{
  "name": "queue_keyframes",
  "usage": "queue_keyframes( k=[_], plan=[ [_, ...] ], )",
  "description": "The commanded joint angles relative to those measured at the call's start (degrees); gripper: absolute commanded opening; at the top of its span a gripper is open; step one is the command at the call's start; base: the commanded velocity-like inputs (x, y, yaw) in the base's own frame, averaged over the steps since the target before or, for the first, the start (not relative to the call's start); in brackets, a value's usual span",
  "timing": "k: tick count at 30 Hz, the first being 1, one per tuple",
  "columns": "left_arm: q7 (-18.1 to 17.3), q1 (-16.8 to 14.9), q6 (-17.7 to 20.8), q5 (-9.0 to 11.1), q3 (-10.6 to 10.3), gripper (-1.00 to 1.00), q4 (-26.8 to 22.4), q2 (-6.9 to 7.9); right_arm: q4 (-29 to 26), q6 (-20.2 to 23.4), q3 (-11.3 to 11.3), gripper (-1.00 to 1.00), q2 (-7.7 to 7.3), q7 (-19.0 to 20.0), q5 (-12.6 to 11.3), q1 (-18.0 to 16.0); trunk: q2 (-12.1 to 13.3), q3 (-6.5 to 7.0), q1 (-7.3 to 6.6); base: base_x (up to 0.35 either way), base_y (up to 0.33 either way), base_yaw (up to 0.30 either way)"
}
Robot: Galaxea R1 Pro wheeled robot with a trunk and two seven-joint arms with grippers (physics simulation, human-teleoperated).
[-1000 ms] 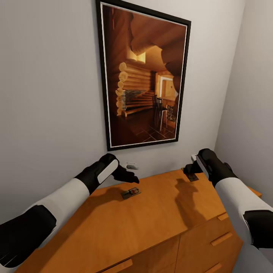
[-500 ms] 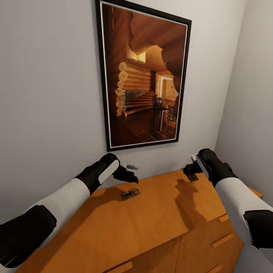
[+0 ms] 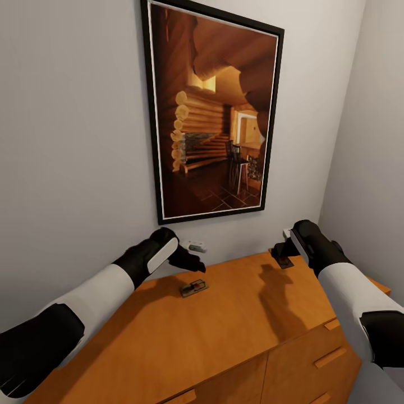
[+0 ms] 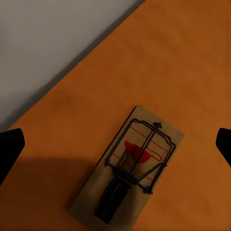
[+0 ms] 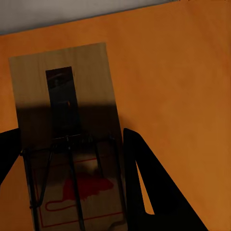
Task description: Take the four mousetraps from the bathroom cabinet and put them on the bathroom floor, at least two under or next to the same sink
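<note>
On the cabinet (image 3: 235, 314) top, one mousetrap (image 3: 193, 288) lies under the open left claw (image 3: 188, 261), another mousetrap (image 5: 67, 139) sits between the right claw's (image 3: 279, 251) closed fingers, gripped, so every floor placement seems still ahead.

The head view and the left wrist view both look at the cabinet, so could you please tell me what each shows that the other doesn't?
Head view alone: the framed picture, both arms, the drawer handles, and a second mousetrap at the right gripper. Left wrist view alone: the trap's red mark and wire detail. Shared: the cabinet top, the wall and the mousetrap below the open left gripper.
</note>
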Motion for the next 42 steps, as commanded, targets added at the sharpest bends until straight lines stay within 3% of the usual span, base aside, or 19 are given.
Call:
queue_keyframes(
  k=[1,12,23,42],
  plan=[
    [0.1,-0.1,0.2,0.2,-0.3,1.0,0.0,-0.04,-0.1,0.2,0.3,-1.0,-0.07,0.4,0.2,0.0,0.0,-0.07,0.0,0.0,0.0,0.0],
    [-0.1,-0.1,0.6,0.4,-1.6,1.0,0.3,-0.81,-0.1,0.2,0.3,-1.0,-0.03,0.4,0.3,0.0,0.0,-0.07,0.0,0.0,0.0,0.0],
    [-0.2,-0.1,0.7,0.8,-6.4,1.0,0.6,-0.81,-0.1,0.2,0.3,-1.0,-0.06,0.4,0.3,0.0,0.0,-0.07,0.0,0.0,0.0,0.0],
    [-0.2,-0.1,0.3,0.9,-6.9,1.0,4.7,-1.12,-0.1,0.2,0.3,-1.0,-0.02,0.4,0.2,0.0,0.0,-0.07,0.0,0.0,0.0,0.0]
  ],
)
